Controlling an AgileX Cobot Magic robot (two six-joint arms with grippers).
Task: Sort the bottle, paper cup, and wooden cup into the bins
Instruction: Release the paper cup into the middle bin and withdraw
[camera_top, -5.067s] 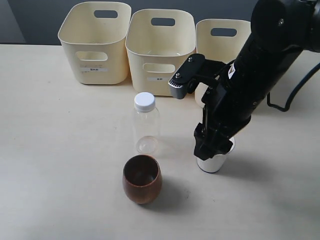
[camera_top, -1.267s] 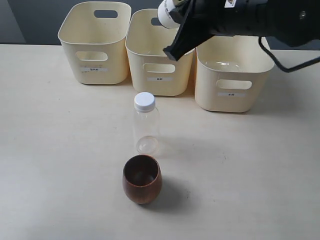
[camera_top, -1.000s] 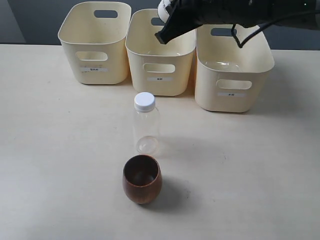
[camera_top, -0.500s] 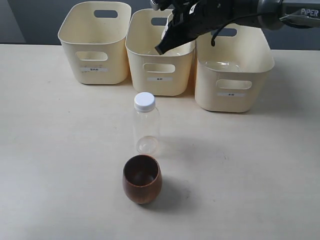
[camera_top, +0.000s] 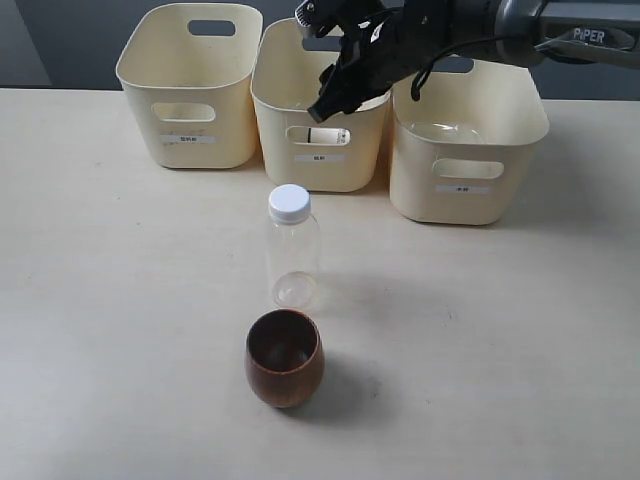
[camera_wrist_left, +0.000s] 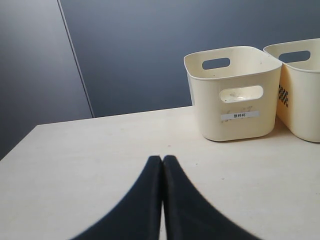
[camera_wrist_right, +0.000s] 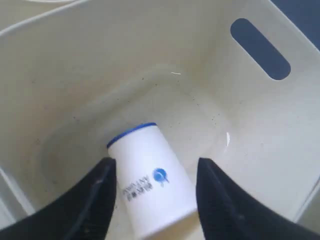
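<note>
The paper cup (camera_wrist_right: 150, 175) lies on its side inside the middle bin (camera_top: 275, 140), its white showing through the front cut-out (camera_top: 328, 135). My right gripper (camera_top: 324, 106) hangs over that bin, open, its fingers (camera_wrist_right: 100, 195) apart from the cup on both sides. The bottle (camera_top: 291, 250) stands upright mid-table with the wooden cup (camera_top: 284, 357) just in front of it. The left bin (camera_top: 150, 120) and right bin (camera_top: 430, 190) flank the middle one. My left gripper (camera_wrist_left: 162, 159) is shut on nothing, over the bare table, facing the left bin (camera_wrist_left: 232, 95).
The three bins line the table's far edge in front of a dark wall. A black cable (camera_top: 585, 30) runs along the right arm above the right bin. The middle bin's corner (camera_wrist_left: 300, 90) shows in the left wrist view.
My right gripper swung from the right of the bottle across to over the middle bin and let go of the paper cup, which now lies in that bin. Bottle and wooden cup have not moved.
</note>
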